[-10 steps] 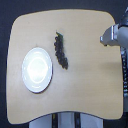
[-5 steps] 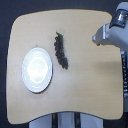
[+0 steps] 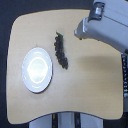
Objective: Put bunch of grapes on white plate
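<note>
The bunch of grapes (image 3: pixel 61 50) lies on the wooden table, a long dark cluster running up and down the exterior view, with its short green stem at the upper end. The white plate (image 3: pixel 37 69) rests to its left, round and glossy, with nothing on it. My grey arm comes in from the upper right, and its gripper end (image 3: pixel 80 32) hangs to the upper right of the grapes, apart from them. Its fingers are too blurred for me to make out.
The light wooden table (image 3: pixel 85 95) has rounded corners and ends close to the arm at the exterior view's right. A dark floor surrounds it. A pale stand shows below the table's lower edge.
The arm has swung in from the exterior view's right edge toward the left and further over the table, nearer the grapes. Grapes and plate have not moved.
</note>
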You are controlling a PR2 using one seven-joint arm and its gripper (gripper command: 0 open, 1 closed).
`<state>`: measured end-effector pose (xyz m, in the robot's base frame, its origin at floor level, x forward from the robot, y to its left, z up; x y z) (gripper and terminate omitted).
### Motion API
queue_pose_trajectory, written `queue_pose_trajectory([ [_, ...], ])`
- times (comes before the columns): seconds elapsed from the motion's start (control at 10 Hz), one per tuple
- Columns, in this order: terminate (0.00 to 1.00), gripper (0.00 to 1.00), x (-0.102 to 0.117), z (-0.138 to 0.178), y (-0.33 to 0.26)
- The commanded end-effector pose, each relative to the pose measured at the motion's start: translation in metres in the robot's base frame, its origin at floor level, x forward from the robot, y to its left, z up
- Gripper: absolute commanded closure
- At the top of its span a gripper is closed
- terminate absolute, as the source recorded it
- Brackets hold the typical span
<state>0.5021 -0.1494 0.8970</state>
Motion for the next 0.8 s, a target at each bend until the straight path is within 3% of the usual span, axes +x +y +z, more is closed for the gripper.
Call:
queue_pose_trajectory([
  [0.0,0.0,0.0,0.032,-0.024,0.099],
  [0.7,0.0,0.0,0.034,-0.086,0.159],
])
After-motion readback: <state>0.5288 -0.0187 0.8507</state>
